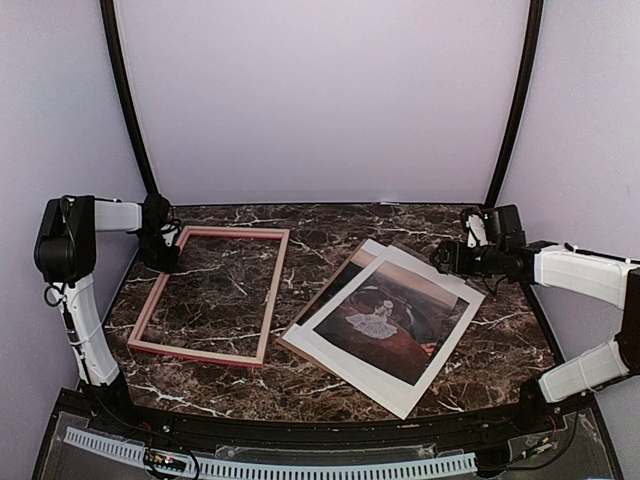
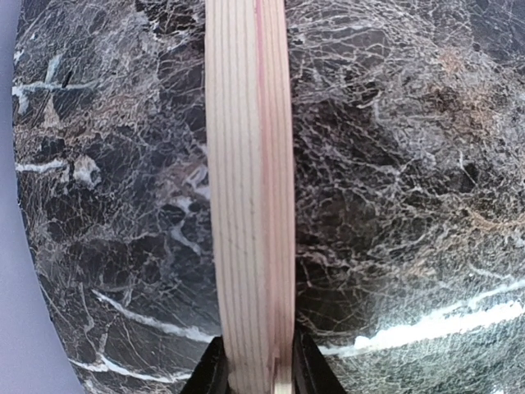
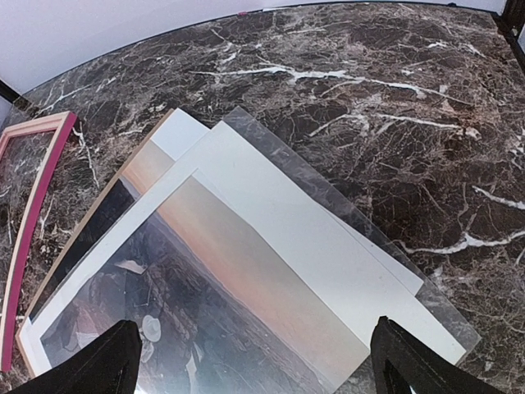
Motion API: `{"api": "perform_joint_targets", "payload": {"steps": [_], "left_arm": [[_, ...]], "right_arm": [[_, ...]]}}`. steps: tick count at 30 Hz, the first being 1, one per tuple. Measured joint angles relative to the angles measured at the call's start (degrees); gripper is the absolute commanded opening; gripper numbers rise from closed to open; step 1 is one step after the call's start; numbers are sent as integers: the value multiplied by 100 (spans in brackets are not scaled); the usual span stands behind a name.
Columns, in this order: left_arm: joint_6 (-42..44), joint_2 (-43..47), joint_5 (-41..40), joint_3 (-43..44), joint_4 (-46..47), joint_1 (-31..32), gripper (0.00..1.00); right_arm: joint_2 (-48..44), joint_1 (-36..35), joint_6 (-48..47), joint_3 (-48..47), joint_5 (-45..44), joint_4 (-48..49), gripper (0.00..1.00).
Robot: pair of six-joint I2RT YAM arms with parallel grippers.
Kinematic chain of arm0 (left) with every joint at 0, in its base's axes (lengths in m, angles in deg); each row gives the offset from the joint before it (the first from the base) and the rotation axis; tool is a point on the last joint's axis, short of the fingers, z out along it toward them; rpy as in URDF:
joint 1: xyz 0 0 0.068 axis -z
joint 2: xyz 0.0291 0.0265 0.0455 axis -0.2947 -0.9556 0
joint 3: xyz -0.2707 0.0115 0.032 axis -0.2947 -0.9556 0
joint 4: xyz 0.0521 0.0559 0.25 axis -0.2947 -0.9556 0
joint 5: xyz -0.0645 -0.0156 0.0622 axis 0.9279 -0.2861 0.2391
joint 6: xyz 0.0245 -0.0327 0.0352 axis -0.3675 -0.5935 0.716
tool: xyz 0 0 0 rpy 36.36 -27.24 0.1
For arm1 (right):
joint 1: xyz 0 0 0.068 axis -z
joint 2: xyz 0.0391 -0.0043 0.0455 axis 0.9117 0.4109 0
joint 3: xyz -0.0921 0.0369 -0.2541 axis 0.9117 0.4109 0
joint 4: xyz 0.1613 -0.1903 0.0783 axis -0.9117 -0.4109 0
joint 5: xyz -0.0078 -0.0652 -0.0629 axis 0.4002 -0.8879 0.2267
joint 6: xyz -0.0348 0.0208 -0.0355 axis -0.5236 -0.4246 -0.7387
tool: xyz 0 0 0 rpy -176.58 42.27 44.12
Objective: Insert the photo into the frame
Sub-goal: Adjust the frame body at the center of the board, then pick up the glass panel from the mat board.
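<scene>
Left end effector [image 2: 257, 374] grips frame [image 2: 250, 205]; fingertips [image 2: 210, 376] mostly cropped.

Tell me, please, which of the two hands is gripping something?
The left hand, clamped on the frame rail; the right hand hangs open near the photo.

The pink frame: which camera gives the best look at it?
The top view: the whole frame shows there, all four sides at once. The left wrist view shows only one wooden rail up close; the right wrist view catches just a corner at its left edge.
</scene>
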Motion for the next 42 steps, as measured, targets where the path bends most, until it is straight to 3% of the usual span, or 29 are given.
{"api": "perform_joint_targets", "payload": {"steps": [6,13,17,22,25,27,32,37,42], "left_arm": [[-109,0,-35,-11,-28,111,24],[-573,142,-151,-247,17,911,26],[-940,334,-168,-511,20,1202,32],[-1342,673,31,-890,-79,1333,50],[-1493,817,160,-957,-291,1335,79],[-1591,944,243,-955,-356,1344,87],[-1770,1488,721,-837,-221,1626,91],[-1934,1685,1375,-389,398,2577,90],[-2149,1340,1937,-33,1062,3628,88]], "right_arm": [[4,0,44,0,-57,-236,99],[168,0,238,0,-350,-538,99],[258,39,426,0,-691,-807,99],[282,382,750,57,-962,-986,99],[275,612,911,247,-1064,-999,99],[229,767,1012,433,-1071,-1034,99],[48,960,1241,824,-1040,-1115,98],[-146,977,1399,1095,-826,-1099,94],[-195,981,1458,1311,-562,-944,92]]}}
